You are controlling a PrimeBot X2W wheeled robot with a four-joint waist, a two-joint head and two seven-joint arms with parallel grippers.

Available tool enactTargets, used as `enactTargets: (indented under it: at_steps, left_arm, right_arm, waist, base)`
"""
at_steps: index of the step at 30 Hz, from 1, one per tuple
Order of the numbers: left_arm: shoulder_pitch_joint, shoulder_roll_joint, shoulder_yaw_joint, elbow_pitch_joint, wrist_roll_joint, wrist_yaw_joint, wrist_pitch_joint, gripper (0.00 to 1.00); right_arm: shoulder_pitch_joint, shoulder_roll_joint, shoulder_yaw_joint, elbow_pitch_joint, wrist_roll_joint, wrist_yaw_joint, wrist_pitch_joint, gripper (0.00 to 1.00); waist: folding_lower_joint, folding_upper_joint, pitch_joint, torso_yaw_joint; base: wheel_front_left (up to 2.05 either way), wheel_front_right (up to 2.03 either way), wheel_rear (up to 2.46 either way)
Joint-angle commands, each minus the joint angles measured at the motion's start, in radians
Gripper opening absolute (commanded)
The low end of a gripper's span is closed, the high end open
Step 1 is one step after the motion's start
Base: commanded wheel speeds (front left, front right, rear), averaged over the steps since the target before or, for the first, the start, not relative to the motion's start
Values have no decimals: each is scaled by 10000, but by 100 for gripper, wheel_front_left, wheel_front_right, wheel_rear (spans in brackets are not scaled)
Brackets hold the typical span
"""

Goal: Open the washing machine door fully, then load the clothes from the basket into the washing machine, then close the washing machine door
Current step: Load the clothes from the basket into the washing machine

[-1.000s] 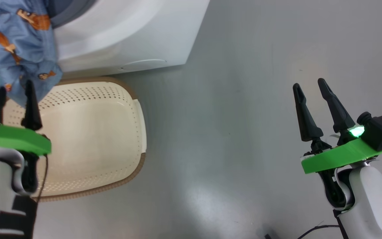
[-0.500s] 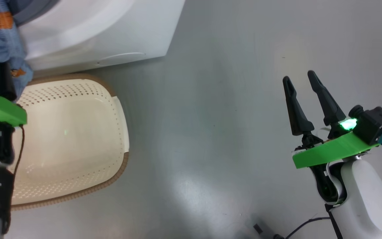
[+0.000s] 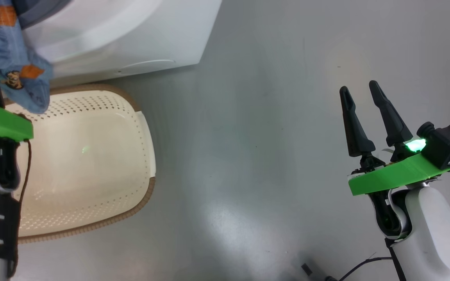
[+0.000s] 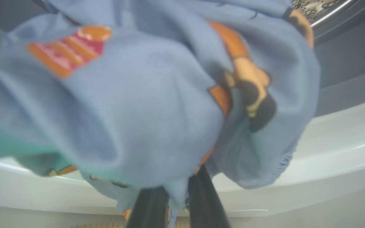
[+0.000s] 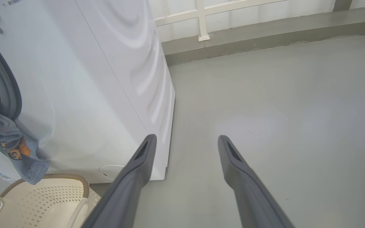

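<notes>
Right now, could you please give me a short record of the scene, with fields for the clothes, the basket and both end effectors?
clothes: hanging out of the washing machine drum opening, above the far rim of the basket
basket: on the floor in front of the machine, visible interior bare
left end effector: shut on the lower edge of the clothes
right end effector: open, holding nothing, above the floor

Grey floor (image 3: pixel 268 136) under the basket (image 3: pixel 92 109) and the washing machine (image 3: pixel 131 31)
</notes>
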Motion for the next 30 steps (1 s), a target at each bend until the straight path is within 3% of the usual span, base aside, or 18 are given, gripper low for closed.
enactTargets:
  at_steps: [1, 8, 13, 19, 27, 30]
  left_arm:
    - [213, 411, 375, -544, 217, -25, -93, 0]
    - [906, 146, 1059, -2701, 937, -25, -93, 0]
    - [376, 284, 1151, -3464, 1195, -25, -93, 0]
    - [-1006, 660, 531, -2255, 1132, -25, -93, 0]
    - [-3407, 1086, -1100, 1110, 663, -25, 188, 0]
    - [-4007, 1218, -1470, 1787, 668, -25, 220, 0]
  right_arm:
    - [180, 32, 166, -225, 58, 85, -49, 100]
    - [243, 23, 122, -230, 43, 85, -49, 100]
    - [266, -25, 144, -216, 60, 85, -49, 100]
    - [271, -22, 271, -186, 75, 85, -49, 100]
    - [321, 44, 414, -182, 116, 85, -49, 100]
    - [290, 74, 489, -170, 132, 85, -49, 100]
  waist:
    - [0, -1, -12, 75]
    - [0, -1, -67, 301]
    - [0, -1, -124, 382]
    - [0, -1, -213, 305]
    - [0, -1, -195, 24]
    - [0, -1, -172, -101]
  base:
    - [0, 0, 0]
    - [0, 0, 0]
    - [0, 0, 0]
    - [0, 0, 0]
    - [0, 0, 0]
    - [0, 0, 0]
